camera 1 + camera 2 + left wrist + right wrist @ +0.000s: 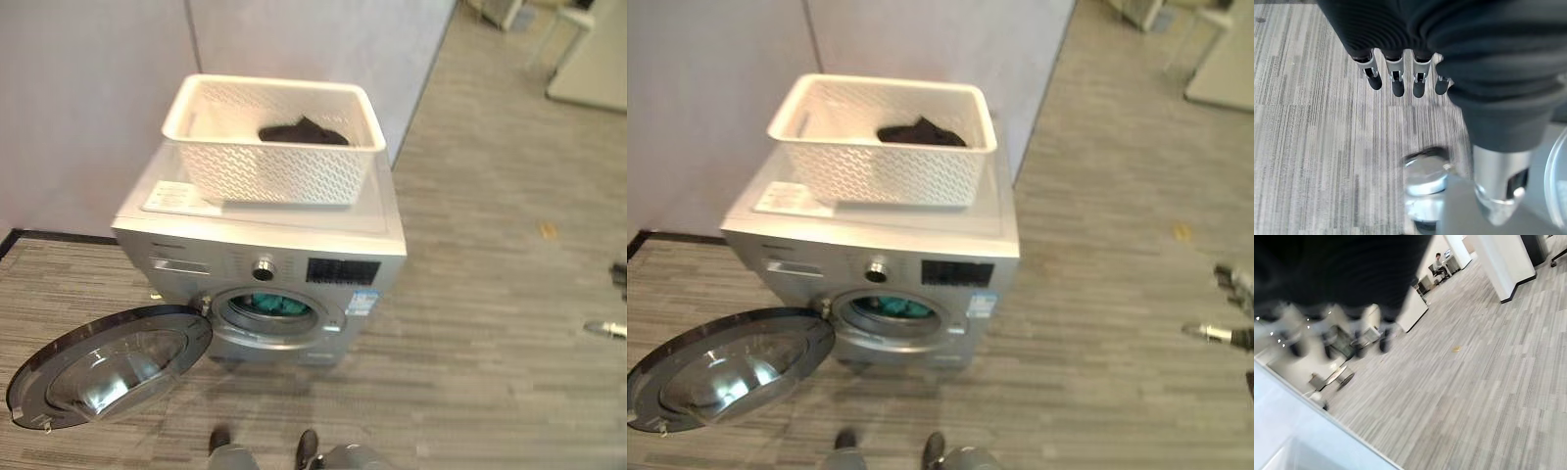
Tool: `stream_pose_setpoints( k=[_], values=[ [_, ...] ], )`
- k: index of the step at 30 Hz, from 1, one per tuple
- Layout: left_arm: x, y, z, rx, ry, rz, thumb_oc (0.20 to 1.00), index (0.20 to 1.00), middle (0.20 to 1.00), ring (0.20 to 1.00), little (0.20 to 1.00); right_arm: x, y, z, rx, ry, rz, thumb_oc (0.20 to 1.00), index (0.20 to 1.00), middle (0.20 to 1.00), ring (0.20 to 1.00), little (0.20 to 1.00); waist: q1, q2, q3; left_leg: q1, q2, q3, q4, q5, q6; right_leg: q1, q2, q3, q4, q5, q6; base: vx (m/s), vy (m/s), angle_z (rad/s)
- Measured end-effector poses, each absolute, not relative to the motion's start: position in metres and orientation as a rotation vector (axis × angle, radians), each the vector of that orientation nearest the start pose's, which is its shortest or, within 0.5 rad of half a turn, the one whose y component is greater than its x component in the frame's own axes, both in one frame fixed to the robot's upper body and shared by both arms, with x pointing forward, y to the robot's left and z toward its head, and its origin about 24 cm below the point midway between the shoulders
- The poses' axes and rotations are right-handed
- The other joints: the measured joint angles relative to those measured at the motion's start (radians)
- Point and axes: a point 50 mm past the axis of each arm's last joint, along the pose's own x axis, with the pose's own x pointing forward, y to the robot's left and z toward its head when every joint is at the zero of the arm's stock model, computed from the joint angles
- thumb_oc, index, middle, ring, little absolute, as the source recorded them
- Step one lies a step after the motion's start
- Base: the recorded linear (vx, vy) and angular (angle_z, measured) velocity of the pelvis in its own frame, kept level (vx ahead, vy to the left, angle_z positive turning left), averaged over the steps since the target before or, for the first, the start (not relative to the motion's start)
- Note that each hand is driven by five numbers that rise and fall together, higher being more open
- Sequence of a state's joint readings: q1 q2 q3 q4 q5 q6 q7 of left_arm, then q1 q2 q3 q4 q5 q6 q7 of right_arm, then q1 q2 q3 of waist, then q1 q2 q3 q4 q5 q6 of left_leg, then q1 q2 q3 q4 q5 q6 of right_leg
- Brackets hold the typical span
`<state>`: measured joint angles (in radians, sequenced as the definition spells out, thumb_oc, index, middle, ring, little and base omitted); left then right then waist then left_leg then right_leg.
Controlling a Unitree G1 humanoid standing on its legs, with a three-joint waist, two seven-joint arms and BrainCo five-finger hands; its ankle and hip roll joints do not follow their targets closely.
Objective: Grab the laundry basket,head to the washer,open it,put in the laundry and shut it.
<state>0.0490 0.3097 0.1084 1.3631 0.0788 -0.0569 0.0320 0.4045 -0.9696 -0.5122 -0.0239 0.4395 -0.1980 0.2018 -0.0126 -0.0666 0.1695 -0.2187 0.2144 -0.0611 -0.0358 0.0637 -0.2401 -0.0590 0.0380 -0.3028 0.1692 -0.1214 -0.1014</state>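
Observation:
A white woven laundry basket stands on top of the silver washer, with a dark garment lying in it. The washer's round door hangs wide open, swung out to the left. Teal laundry lies inside the drum. My left hand hangs over the striped grey floor with straight fingers and holds nothing. At the far right, away from the washer, my right hand is held out over the floor, its fingers spread and empty.
A grey partition wall stands right behind the washer. White furniture is at the back right, and a small yellow scrap lies on the floor. Far off, a person sits at a desk beside a white column.

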Motion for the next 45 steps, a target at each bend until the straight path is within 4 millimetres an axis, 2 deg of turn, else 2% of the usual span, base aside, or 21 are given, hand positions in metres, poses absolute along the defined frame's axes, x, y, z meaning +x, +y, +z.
stream_pose_setpoints(
  k=[2,4,5,6,7,8,10,12,15,16,17,19,24,28,30,34,35,37,39,41,45],
  values=[
    [0.046,0.28,-0.157,0.278,1.321,0.264,1.0,1.0,1.0,1.0,1.0,0.192,-0.363,0.19,-0.624,-0.233,-0.144,1.0,1.0,1.0,1.0,1.0,0.009,0.03,-0.003,-0.022,-0.042,0.022,0.019,0.004,0.009,0.045,0.013,0.026,-0.04,0.009,0.026,0.1,0.231,-0.47],
    [0.037,0.287,-0.155,0.305,1.33,0.276,1.0,1.0,1.0,1.0,1.0,0.213,-0.346,0.197,-0.489,-0.414,-0.188,1.0,1.0,1.0,1.0,1.0,0.029,0.019,-0.018,0.004,-0.088,0.039,0.078,0.013,0.091,0.053,0.016,0.094,-0.059,0.023,0.053,0.14,0.202,-0.84],
    [0.037,0.285,-0.155,0.323,1.332,0.258,1.0,1.0,1.0,1.0,1.0,0.212,-0.337,0.199,-0.463,-0.464,-0.182,1.0,1.0,1.0,1.0,1.0,0.04,0.016,-0.021,0.011,-0.109,0.042,0.105,0.008,0.104,0.074,0.013,0.098,-0.085,0.026,0.082,0.08,0.116,-0.73],
    [0.039,0.28,-0.156,0.345,1.32,0.223,1.0,1.0,1.0,1.0,1.0,0.206,-0.335,0.201,-0.484,-0.47,-0.176,1.0,1.0,1.0,1.0,1.0,0.036,0.034,-0.029,0.02,-0.123,0.041,0.096,0.008,0.103,0.085,0.012,0.073,-0.095,-0.006,0.157,0.1,0.153,-0.44],
    [0.036,0.276,-0.158,0.378,1.322,0.177,1.0,1.0,1.0,1.0,1.0,0.206,-0.337,0.206,-0.514,-0.485,-0.187,1.0,1.0,1.0,1.0,1.0,0.044,0.045,-0.038,0.045,-0.108,0.035,0.062,0.008,0.102,0.06,0.003,0.052,-0.051,0.007,0.117,0.1,0.153,-0.31],
    [0.042,0.274,-0.157,0.409,1.304,0.145,1.0,1.0,1.0,1.0,1.0,0.207,-0.342,0.208,-0.538,-0.481,-0.211,1.0,1.0,1.0,1.0,1.0,0.047,0.043,-0.043,0.05,-0.101,0.04,0.067,0.01,0.102,0.065,0.016,0.048,-0.047,0.015,0.024,0.1,0.156,-0.31],
    [0.051,0.274,-0.155,0.449,1.267,0.103,1.0,1.0,1.0,1.0,1.0,0.212,-0.348,0.215,-0.594,-0.486,-0.29,1.0,1.0,1.0,1.0,1.0,0.049,0.02,-0.055,0.061,-0.112,0.045,0.061,0.0,0.118,0.08,0.005,0.059,-0.061,0.018,0.039,0.04,0.08,-0.21],
    [0.067,0.274,-0.153,0.466,1.224,0.093,1.0,1.0,1.0,1.0,1.0,0.221,-0.342,0.247,-0.658,-0.614,-0.339,1.0,1.0,1.0,1.0,1.0,0.052,0.002,-0.06,0.077,-0.126,0.049,0.048,0.004,0.122,0.1,-0.002,0.08,-0.076,0.022,0.047,0.07,0.084,-0.32],
    [0.081,0.269,-0.151,0.498,1.169,0.047,1.0,1.0,1.0,1.0,1.0,0.228,-0.333,0.268,-0.724,-0.687,-0.342,1.0,1.0,1.0,1.0,1.0,0.053,0.015,-0.074,0.098,-0.116,0.048,0.032,0.083,0.173,0.127,0.008,0.097,-0.078,0.006,0.08,0.03,0.038,-0.09],
    [0.089,0.275,-0.147,0.528,1.151,0.046,1.0,1.0,1.0,1.0,1.0,0.227,-0.347,0.258,-0.745,-0.639,-0.383,1.0,1.0,1.0,1.0,1.0,0.062,-0.025,-0.091,0.111,-0.136,0.044,0.02,0.089,0.181,0.135,-0.011,0.098,-0.08,0.01,0.114,0.01,0.028,0.19],
    [0.091,0.278,-0.145,0.54,1.145,0.048,1.0,1.0,1.0,1.0,1.0,0.228,-0.352,0.254,-0.739,-0.615,-0.408,1.0,1.0,1.0,1.0,1.0,0.065,-0.047,-0.102,0.108,-0.147,0.044,0.007,0.091,0.188,0.13,-0.022,0.102,-0.08,0.004,0.126,0.02,0.027,0.23],
    [0.1,0.28,-0.142,0.581,1.125,0.028,1.0,1.0,1.0,1.0,1.0,0.229,-0.358,0.264,-0.715,-0.65,-0.471,1.0,1.0,1.0,1.0,1.0,0.054,-0.09,-0.122,0.096,-0.179,0.041,-0.012,0.094,0.195,0.128,-0.05,0.103,-0.107,0.0,0.148,0.0,0.02,0.16],
    [0.104,0.279,-0.141,0.581,1.11,0.028,1.0,1.0,1.0,1.0,1.0,0.232,-0.342,0.313,-0.832,-0.787,-0.419,1.0,1.0,1.0,1.0,1.0,0.082,-0.105,-0.114,0.074,-0.209,0.051,-0.03,0.083,0.202,0.128,-0.076,0.103,-0.159,0.025,0.178,0.01,0.03,0.08],
    [0.083,0.292,-0.143,0.571,1.174,0.072,1.0,1.0,1.0,1.0,1.0,0.243,-0.34,0.342,-0.985,-0.745,-0.365,1.0,1.0,1.0,1.0,1.0,0.12,-0.135,-0.079,0.038,-0.213,0.057,0.008,0.071,0.213,0.125,-0.081,0.09,-0.177,0.036,0.186,-0.01,0.043,0.08],
    [0.069,0.299,-0.144,0.545,1.245,0.125,1.0,1.0,1.0,1.0,1.0,0.25,-0.35,0.351,-1.12,-0.603,-0.347,1.0,1.0,1.0,1.0,1.0,0.131,-0.16,-0.067,0.01,-0.212,0.056,0.031,0.065,0.215,0.113,-0.081,0.071,-0.18,0.038,0.188,-0.02,0.043,0.19],
    [0.047,0.315,-0.141,0.538,1.32,0.181,1.0,1.0,1.0,1.0,1.0,0.269,-0.372,0.345,-1.261,-0.327,-0.349,1.0,1.0,1.0,1.0,1.0,0.169,-0.229,-0.048,0.006,-0.212,0.062,0.03,0.06,0.224,0.107,-0.083,0.07,-0.177,0.046,0.198,-0.02,0.031,0.07],
    [0.039,0.316,-0.142,0.527,1.34,0.191,1.0,1.0,1.0,1.0,1.0,0.278,-0.368,0.343,-1.263,-0.311,-0.325,1.0,1.0,1.0,1.0,1.0,0.179,-0.247,-0.054,0.01,-0.213,0.059,0.026,0.059,0.225,0.109,-0.086,0.066,-0.172,0.051,0.209,-0.02,0.034,0.01],
    [0.045,0.321,-0.139,0.528,1.322,0.205,1.0,1.0,1.0,1.0,1.0,0.296,-0.355,0.346,-1.363,-0.249,-0.263,1.0,1.0,1.0,1.0,1.0,0.195,-0.263,-0.044,0.011,-0.21,0.069,0.029,0.051,0.234,0.106,-0.088,0.06,-0.162,0.053,0.213,-0.02,0.016,-0.08],
    [0.063,0.325,-0.135,0.435,1.252,0.298,1.0,1.0,1.0,1.0,1.0,0.331,-0.321,0.359,-1.55,-0.166,-0.157,1.0,1.0,1.0,1.0,1.0,0.22,-0.288,-0.029,-0.01,-0.209,0.071,0.029,0.051,0.233,0.092,-0.087,0.048,-0.171,0.065,0.235,-0.01,0.011,0.06],
    [0.071,0.328,-0.132,0.381,1.218,0.358,1.0,1.0,1.0,1.0,1.0,0.336,-0.306,0.369,-1.561,-0.203,-0.129,1.0,1.0,1.0,1.0,1.0,0.231,-0.311,-0.012,-0.03,-0.211,0.068,0.028,0.055,0.228,0.081,-0.087,0.047,-0.193,0.068,0.241,0.0,0.029,0.18],
    [0.061,0.329,-0.133,0.338,1.248,0.399,1.0,1.0,1.0,1.0,1.0,0.349,-0.285,0.358,-1.567,-0.191,-0.023,1.0,1.0,1.0,1.0,1.0,0.271,-0.34,0.007,-0.065,-0.212,0.061,0.031,0.057,0.225,0.056,-0.086,0.044,-0.2,0.076,0.253,0.0,0.025,0.09]
  ],
)
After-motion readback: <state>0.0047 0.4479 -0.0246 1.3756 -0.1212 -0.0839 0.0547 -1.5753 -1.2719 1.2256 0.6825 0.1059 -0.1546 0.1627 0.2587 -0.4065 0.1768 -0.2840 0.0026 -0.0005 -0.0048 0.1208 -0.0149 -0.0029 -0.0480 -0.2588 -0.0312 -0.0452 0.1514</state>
